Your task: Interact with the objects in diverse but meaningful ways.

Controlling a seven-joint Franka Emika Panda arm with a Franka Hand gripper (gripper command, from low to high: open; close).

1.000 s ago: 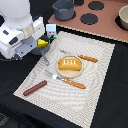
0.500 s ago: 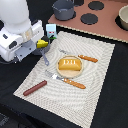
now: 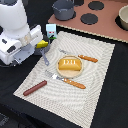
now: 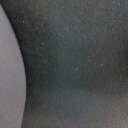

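Note:
An orange-brown bread loaf (image 3: pixel 69 64) lies on a small plate in the middle of the striped mat (image 3: pixel 100 90). Near the mat's front corner, toward the exterior view's left, lies the reddish-brown sausage (image 3: pixel 35 88). The white milk carton (image 3: pixel 51 31) stands at the mat's far corner, with the yellow cheese wedge (image 3: pixel 43 44) just in front of it. A thin grey handle (image 3: pixel 45 56), perhaps the saucepan's, juts out below the cheese. My gripper (image 3: pixel 36 46) sits at the end of the white arm, right beside the cheese, with its fingers hidden. The wrist view is a dark blur with a pale grey curved shape at the left.
An orange-handled knife (image 3: pixel 88 58) and fork (image 3: pixel 74 83) flank the plate. Behind the mat is a brown stove top (image 3: pixel 107 22) with black burners, a larger grey pot (image 3: pixel 63 9) and a pale bowl (image 3: pixel 123 17). The bulky white arm (image 3: pixel 17 32) fills the exterior view's left.

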